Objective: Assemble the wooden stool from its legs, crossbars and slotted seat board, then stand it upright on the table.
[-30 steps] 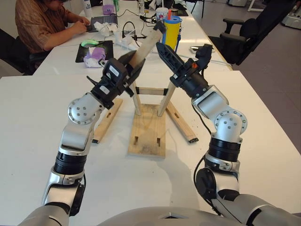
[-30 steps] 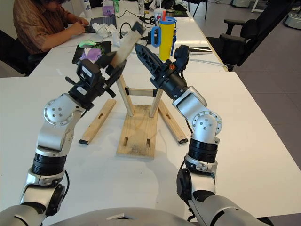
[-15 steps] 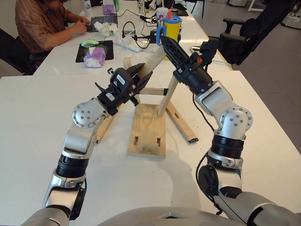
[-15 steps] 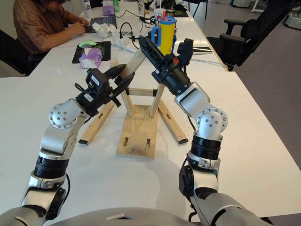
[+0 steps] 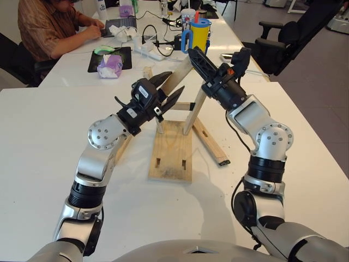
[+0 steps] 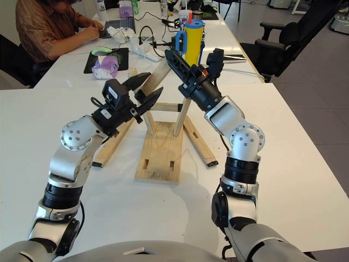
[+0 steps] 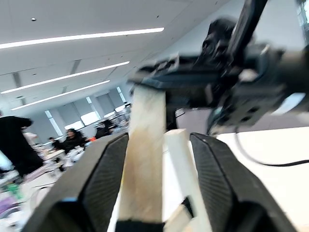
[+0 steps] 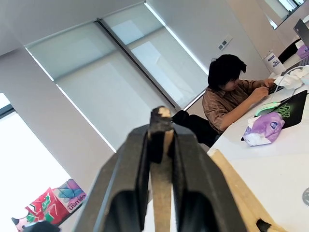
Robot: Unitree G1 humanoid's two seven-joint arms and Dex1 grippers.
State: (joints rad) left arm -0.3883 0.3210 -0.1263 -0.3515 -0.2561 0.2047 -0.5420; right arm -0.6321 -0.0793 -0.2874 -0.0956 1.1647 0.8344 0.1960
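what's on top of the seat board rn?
Two legs joined by a crossbar stand at the seat board's far end; its two near slots are empty. The left gripper covers part of the left leg.

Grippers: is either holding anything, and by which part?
The right gripper clamps the loose crossbar at its upper end; the left gripper stands open around its lower part.

White table [image 5: 43, 142] with stool parts lying flat.
Slotted seat board [image 5: 172, 152] at centre; just left of it a loose wooden piece [image 6: 109, 148], partly hidden, probably a leg; second piece [image 5: 212, 146] angled along the right side.
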